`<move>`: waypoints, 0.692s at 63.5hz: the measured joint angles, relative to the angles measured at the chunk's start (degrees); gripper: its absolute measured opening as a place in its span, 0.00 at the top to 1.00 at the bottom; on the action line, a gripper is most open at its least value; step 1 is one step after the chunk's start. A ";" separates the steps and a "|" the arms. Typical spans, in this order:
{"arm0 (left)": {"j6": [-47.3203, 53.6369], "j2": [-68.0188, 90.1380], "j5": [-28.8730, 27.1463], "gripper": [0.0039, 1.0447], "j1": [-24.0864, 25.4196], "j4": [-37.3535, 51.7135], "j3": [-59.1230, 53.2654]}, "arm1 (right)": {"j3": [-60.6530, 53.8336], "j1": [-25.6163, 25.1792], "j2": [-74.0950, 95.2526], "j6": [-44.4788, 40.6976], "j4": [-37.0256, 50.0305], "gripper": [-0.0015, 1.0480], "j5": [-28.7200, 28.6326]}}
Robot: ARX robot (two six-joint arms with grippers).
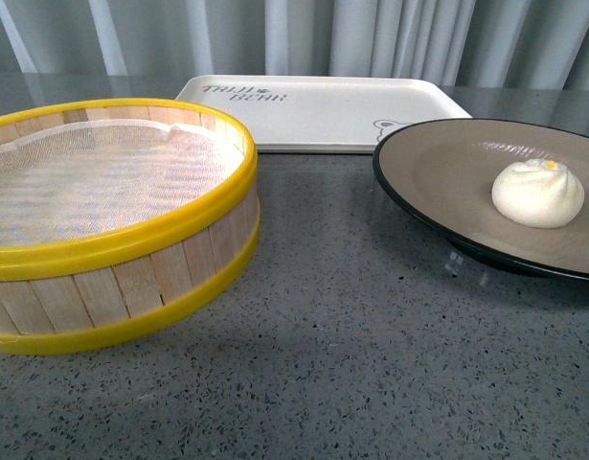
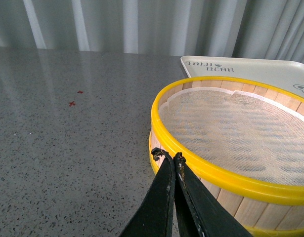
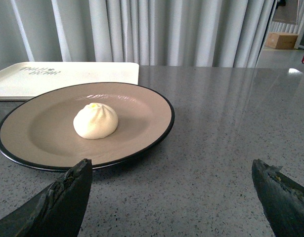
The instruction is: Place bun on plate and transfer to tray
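The white pleated bun (image 1: 537,193) sits on the beige plate with a black rim (image 1: 438,168) at the right of the grey table. Both also show in the right wrist view: the bun (image 3: 95,121) and the plate (image 3: 142,106). The cream tray with dark lettering (image 1: 313,110) lies flat behind, empty; it shows in the right wrist view (image 3: 67,76) and the left wrist view (image 2: 250,69). My right gripper (image 3: 170,170) is open and empty, just short of the plate's near rim. My left gripper (image 2: 167,157) is shut and empty, next to the steamer basket's rim. Neither arm shows in the front view.
A yellow-rimmed wooden steamer basket (image 1: 131,278) with a white mesh liner stands at the left, empty; it also shows in the left wrist view (image 2: 231,177). Two small red marks (image 2: 75,98) are on the table farther off. Grey curtains hang behind the table.
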 joint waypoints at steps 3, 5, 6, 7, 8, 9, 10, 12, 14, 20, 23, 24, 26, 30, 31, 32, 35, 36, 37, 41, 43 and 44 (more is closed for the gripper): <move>0.00 -1.01 0.02 0.96 0.00 -0.59 -0.37 | 0.00 0.00 0.00 0.00 0.00 0.08 0.02; 0.00 -1.60 0.02 0.96 0.00 -0.98 -0.57 | 0.00 0.00 0.00 0.00 0.00 0.08 0.00; 0.00 -1.79 0.02 0.96 0.00 -1.11 -0.63 | 0.00 0.00 0.00 0.00 0.00 0.08 0.00; 0.00 -2.16 0.02 0.96 0.00 -1.38 -0.76 | 0.00 0.00 0.00 0.00 0.00 0.08 0.00; 0.00 -2.27 0.00 0.96 0.00 -1.42 -0.81 | 0.00 0.00 0.00 0.00 0.00 0.08 0.00; 0.00 -2.75 -0.02 0.96 0.00 -1.75 -0.94 | 0.00 0.00 0.00 0.00 0.00 0.08 0.00; 0.00 -3.10 -0.02 0.96 0.00 -2.01 -1.05 | 0.00 0.00 0.00 0.00 0.00 0.08 0.00; 0.00 -3.58 -0.02 0.96 0.00 -2.34 -1.18 | 0.00 0.00 0.00 0.00 0.00 0.08 0.00; 0.00 -4.11 -0.02 0.96 0.00 -2.69 -1.33 | 0.00 0.00 0.00 0.00 0.00 0.08 -0.02; 0.00 -5.84 0.00 0.96 0.00 -3.56 -2.08 | 0.00 0.00 0.00 0.00 0.00 0.08 0.00; 0.00 -6.38 0.02 0.96 0.00 -3.21 -2.27 | 0.00 0.00 0.00 0.00 0.00 0.08 0.00; 0.00 -6.64 -0.04 0.96 0.00 -3.17 -2.27 | 0.00 0.00 0.00 0.00 0.00 0.08 0.00; 0.00 -7.26 0.02 0.96 0.00 -3.37 -2.27 | 0.00 0.00 0.00 0.00 0.00 0.08 0.00; 0.00 -8.28 0.00 0.96 0.00 -4.07 -2.27 | 0.00 0.00 0.00 0.00 0.00 0.08 -0.02; 0.00 -8.46 0.00 0.96 0.00 -4.22 -2.27 | 0.00 0.00 0.00 0.00 0.00 0.08 -0.02; 0.00 -8.79 -0.02 0.96 0.00 -4.55 -2.27 | 0.00 0.00 0.00 0.00 0.00 0.08 0.00; 0.00 -9.40 0.00 0.96 0.00 -5.20 -2.27 | 0.00 0.00 0.00 0.00 0.00 0.08 0.00; 0.00 -9.64 0.00 0.96 0.00 -5.49 -2.27 | 0.00 0.00 0.00 0.00 0.00 0.08 0.00; 0.00 -9.94 0.00 0.96 0.00 -5.79 -2.27 | 0.00 0.00 0.00 0.00 0.00 0.08 0.00; 0.00 -11.15 0.00 0.96 0.00 -7.06 -2.27 | 0.00 0.00 0.00 0.00 0.00 0.08 0.00; 0.00 -11.69 0.00 0.96 0.00 -7.54 -2.27 | 0.00 0.00 0.00 0.00 0.00 0.08 -0.02; 0.00 -12.41 0.00 0.96 0.00 -8.26 -2.27 | 0.00 0.00 0.00 0.00 0.00 0.08 0.00</move>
